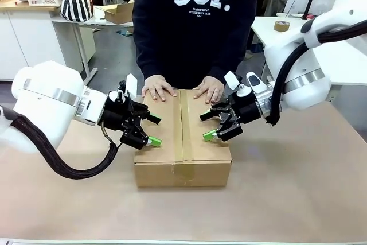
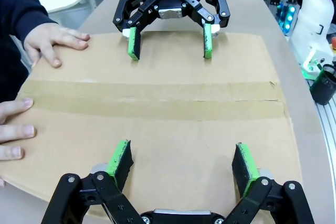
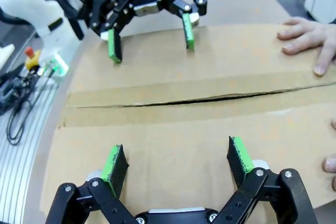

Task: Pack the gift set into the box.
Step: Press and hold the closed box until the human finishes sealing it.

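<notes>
Brown box (image 1: 183, 171) lies shut, left fingers (image 1: 153, 142) and right fingers (image 1: 209, 136) spread empty over opposite edges.

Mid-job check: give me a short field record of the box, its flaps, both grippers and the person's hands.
box: box on the table, between the two arms
flaps: top flaps folded down, meeting along a centre seam; cannot tell if sealed
left gripper: left gripper open, fingers over the box top's left edge
right gripper: right gripper open, fingers over the top's right edge
person: hand nearer the left arm and hand nearer the right arm both lie flat on the top's far edge
contact: cannot tell if the pads touch the cardboard
</notes>
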Robot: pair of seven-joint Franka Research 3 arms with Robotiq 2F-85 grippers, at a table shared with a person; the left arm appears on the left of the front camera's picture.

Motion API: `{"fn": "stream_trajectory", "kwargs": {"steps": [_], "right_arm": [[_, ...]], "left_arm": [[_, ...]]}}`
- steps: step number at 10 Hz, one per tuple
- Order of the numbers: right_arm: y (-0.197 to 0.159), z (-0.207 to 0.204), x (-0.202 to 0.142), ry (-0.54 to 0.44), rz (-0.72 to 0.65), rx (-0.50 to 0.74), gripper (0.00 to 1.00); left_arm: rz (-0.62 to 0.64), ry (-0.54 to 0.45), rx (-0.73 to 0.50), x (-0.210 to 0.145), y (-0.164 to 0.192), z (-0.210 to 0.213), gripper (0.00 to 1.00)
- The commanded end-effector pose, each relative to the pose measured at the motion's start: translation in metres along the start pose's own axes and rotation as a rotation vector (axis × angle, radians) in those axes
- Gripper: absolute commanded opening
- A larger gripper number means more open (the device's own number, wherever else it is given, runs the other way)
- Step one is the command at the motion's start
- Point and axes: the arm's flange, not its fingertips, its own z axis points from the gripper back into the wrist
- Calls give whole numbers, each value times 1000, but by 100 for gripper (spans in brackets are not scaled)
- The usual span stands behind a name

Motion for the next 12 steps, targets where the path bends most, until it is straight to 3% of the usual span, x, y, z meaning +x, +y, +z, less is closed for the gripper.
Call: {"fn": "stream_trajectory", "kwargs": {"steps": [1, 2, 3, 12], "right_arm": [[-1, -4, -17, 32, -10, 21, 100], [0, 0, 0, 0, 0, 0, 100], [0, 0, 0, 0, 0, 0, 100], [0, 0, 0, 0, 0, 0, 100]], "left_arm": [[15, 15, -12, -3, 2, 7, 100], [43, -54, -80, -6, 2, 12, 100], [3, 0, 2, 0, 1, 1, 100], [3, 0, 2, 0, 1, 1, 100]]}}
